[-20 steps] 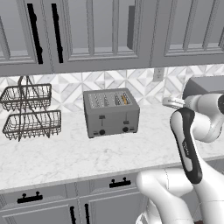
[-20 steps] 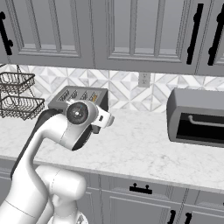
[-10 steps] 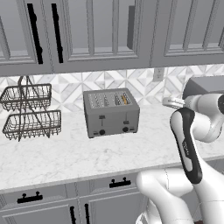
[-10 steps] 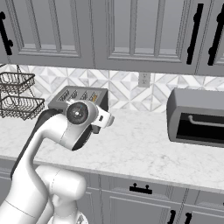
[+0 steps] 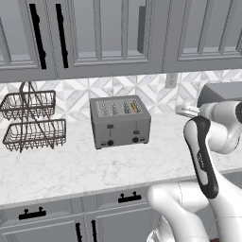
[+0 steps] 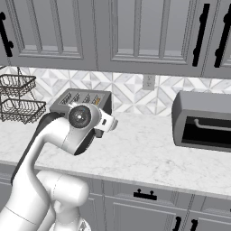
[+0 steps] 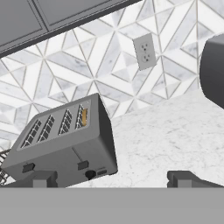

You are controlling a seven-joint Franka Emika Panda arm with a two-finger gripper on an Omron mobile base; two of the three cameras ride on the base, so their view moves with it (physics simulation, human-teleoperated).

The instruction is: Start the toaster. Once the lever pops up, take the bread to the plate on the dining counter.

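The grey four-slot toaster (image 5: 120,121) stands on the marble counter against the tiled wall, also seen as the toaster (image 6: 81,100) and the toaster (image 7: 65,146). The bread (image 5: 134,107) sits in its rightmost slot, showing as an orange edge of bread (image 7: 84,117). The left black lever stands high on the front, the right one is pushed down. My gripper (image 7: 113,178) is open, its fingertips (image 7: 41,178) wide apart, with nothing between them. It hovers to the right of the toaster, well apart from it, at the gripper (image 5: 183,110) and the gripper (image 6: 109,122). The plate and the dining counter are out of view.
A two-tier wire basket (image 5: 30,120) stands left of the toaster. A dark grey oven (image 6: 203,121) sits at the right on the marble counter (image 5: 71,165). Grey wall cabinets hang above and a wall outlet (image 7: 145,51) is behind.
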